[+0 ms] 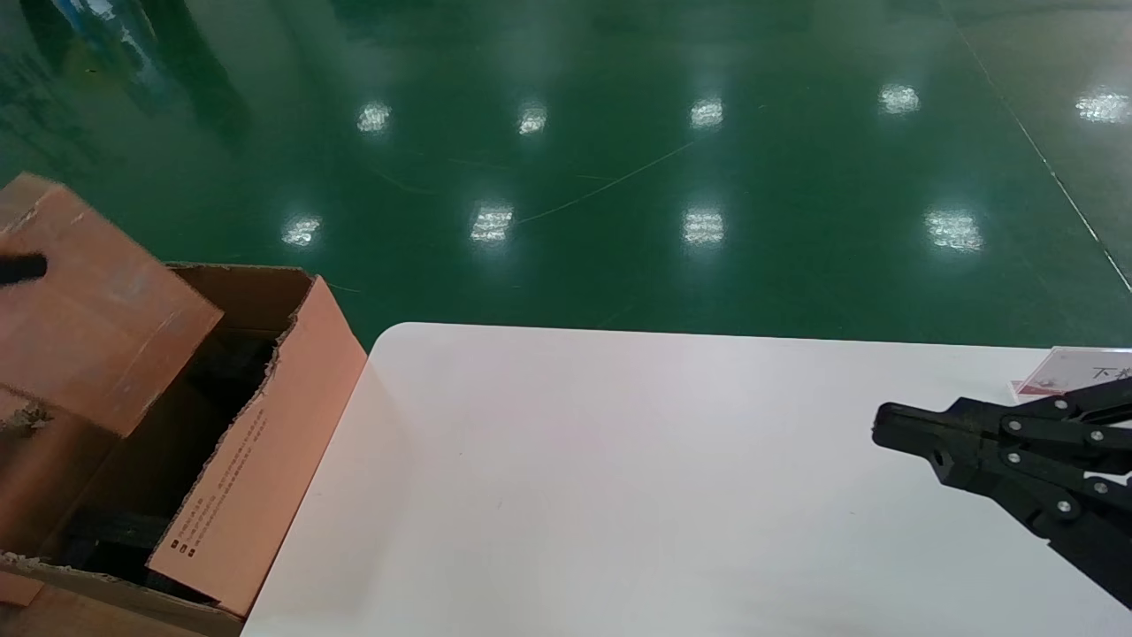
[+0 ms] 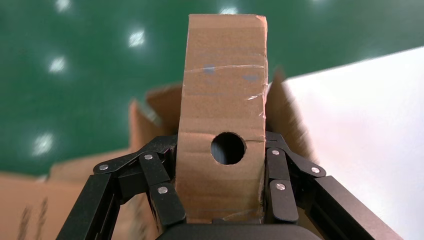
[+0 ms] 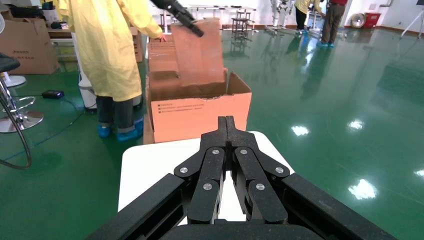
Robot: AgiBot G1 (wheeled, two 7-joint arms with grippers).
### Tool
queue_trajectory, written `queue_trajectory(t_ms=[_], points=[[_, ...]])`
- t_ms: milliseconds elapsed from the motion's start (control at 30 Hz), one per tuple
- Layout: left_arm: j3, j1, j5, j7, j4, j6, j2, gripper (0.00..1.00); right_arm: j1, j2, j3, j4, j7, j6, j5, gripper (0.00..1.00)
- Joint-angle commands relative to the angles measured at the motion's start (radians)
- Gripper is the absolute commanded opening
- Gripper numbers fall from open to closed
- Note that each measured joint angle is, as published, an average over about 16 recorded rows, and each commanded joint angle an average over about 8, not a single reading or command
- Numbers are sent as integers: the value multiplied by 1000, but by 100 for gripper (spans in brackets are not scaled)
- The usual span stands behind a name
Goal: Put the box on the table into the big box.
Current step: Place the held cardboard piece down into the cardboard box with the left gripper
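Observation:
The small flat brown box (image 1: 88, 310) hangs tilted above the open top of the big box (image 1: 265, 442), at the far left of the head view. My left gripper (image 2: 222, 200) is shut on the box (image 2: 222, 100), a finger on each wide face, with its round hole facing the wrist camera. In the head view only a black fingertip (image 1: 22, 268) shows on the box. The right wrist view shows the box (image 3: 200, 52) over the big box (image 3: 200, 107). My right gripper (image 1: 884, 429) is shut and empty, low over the white table (image 1: 619, 495) at the right.
The big box stands on the floor against the table's left edge, torn flaps up, dark foam inside. A white and red card (image 1: 1066, 372) lies at the table's far right edge. A person in yellow (image 3: 112, 55) stands behind the big box. Green floor surrounds the table.

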Motion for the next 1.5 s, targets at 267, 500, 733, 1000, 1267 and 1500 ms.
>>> queue_trajectory(t_ms=[267, 500, 733, 1000, 1267, 1500], points=[[18, 134, -37, 118, 95, -101, 27, 0, 0, 0, 0, 0, 0, 0, 0, 0], [-13, 296, -151, 249, 190, -216, 108, 0, 0, 0, 0, 0, 0, 0, 0, 0], [-60, 420, -250, 324, 265, -302, 152, 0, 0, 0, 0, 0, 0, 0, 0, 81], [-71, 479, -272, 347, 275, -336, 126, 0, 0, 0, 0, 0, 0, 0, 0, 100], [-65, 496, -259, 332, 256, -362, 71, 0, 0, 0, 0, 0, 0, 0, 0, 100], [-75, 531, -280, 335, 255, -384, 68, 0, 0, 0, 0, 0, 0, 0, 0, 100]])
